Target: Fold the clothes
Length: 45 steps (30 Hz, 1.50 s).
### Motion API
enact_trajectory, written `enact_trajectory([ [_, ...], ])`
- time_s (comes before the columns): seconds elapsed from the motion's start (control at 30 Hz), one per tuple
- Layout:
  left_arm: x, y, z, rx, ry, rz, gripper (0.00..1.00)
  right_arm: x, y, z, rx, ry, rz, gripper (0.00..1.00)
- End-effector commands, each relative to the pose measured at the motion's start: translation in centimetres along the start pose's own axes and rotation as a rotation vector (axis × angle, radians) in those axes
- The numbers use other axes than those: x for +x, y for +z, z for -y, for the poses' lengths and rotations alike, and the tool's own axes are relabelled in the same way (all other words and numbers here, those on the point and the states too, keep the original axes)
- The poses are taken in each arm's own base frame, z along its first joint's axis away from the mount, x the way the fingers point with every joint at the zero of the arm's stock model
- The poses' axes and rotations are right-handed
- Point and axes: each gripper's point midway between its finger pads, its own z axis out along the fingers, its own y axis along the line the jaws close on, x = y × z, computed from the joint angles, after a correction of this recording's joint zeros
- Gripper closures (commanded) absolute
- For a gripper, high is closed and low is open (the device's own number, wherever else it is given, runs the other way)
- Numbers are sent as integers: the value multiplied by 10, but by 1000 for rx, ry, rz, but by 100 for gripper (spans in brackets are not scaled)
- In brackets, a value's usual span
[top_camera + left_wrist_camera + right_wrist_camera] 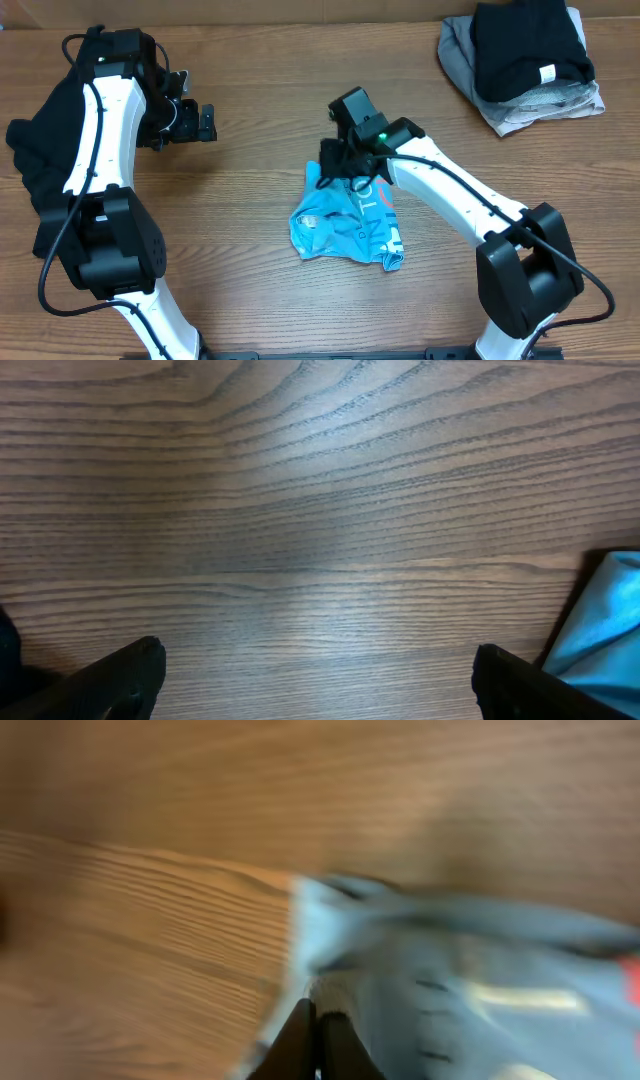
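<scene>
A crumpled light blue T-shirt (345, 225) with white and red lettering lies in the middle of the wooden table (250, 200). My right gripper (335, 168) is at its far left edge, shut on a fold of the cloth. The blurred right wrist view shows the two dark fingers (300, 1040) pressed together at the hem of the T-shirt (460, 980). My left gripper (205, 122) hovers to the left, well apart from the shirt, and is open. In its wrist view the fingers (130, 675) stand wide over bare wood, with a corner of the T-shirt (605, 625) at the right edge.
A pile of folded clothes, a black garment (525, 45) on grey ones (525, 112), sits at the back right corner. Another black garment (40, 165) lies at the left edge beneath my left arm.
</scene>
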Motion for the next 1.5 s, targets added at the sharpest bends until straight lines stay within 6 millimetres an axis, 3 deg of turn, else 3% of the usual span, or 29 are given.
enact_trajectory([
  [0.0, 0, 4, 0, 12, -20, -4, 0, -15, -17, -57, -158, -56, 66, 96],
  [0.13, 0, 4, 0, 12, -21, -4, 0, -10, -16, -84, -214, -99, 86, 96],
  [0.17, 0, 4, 0, 12, -20, -2, 0, -7, -16, -91, -224, -112, 86, 91],
  [0.2, -1, 4, 0, 12, -20, 0, 0, -2, -15, -96, -230, -126, 82, 75],
  [0.23, -1, 4, 0, 12, -20, 1, 0, 1, -14, -100, -233, -143, 77, 50],
  [0.3, -1, 4, 0, 12, -20, 3, 0, 8, -13, -103, -229, -159, 60, 23],
  [0.37, -1, 4, 0, 12, -20, 2, 0, 13, -13, -99, -211, -152, 36, 14],
  [0.47, -1, 4, 0, 12, -19, 2, 0, 13, -23, -81, -135, -121, 1, 14],
  [0.6, -1, 4, 0, 11, -15, 2, 0, 14, -53, -57, 17, -129, -20, 17],
  [0.73, -4, 4, 0, 11, -14, 13, 0, 37, -64, -35, 129, -119, -101, 21],
  [0.87, -6, 4, 0, 11, -13, 22, 0, 60, -54, -17, 183, -110, -178, 30],
  [1.03, -6, 4, 0, 11, -12, 22, 0, 85, -37, -12, 198, -147, -228, 41],
  [1.3, -6, 4, 0, 11, -13, 21, 0, 114, -26, -23, 226, -259, -260, 42],
  [1.47, -6, 4, 0, 11, -13, 21, 0, 127, -14, -8, 271, -259, -302, 44],
])
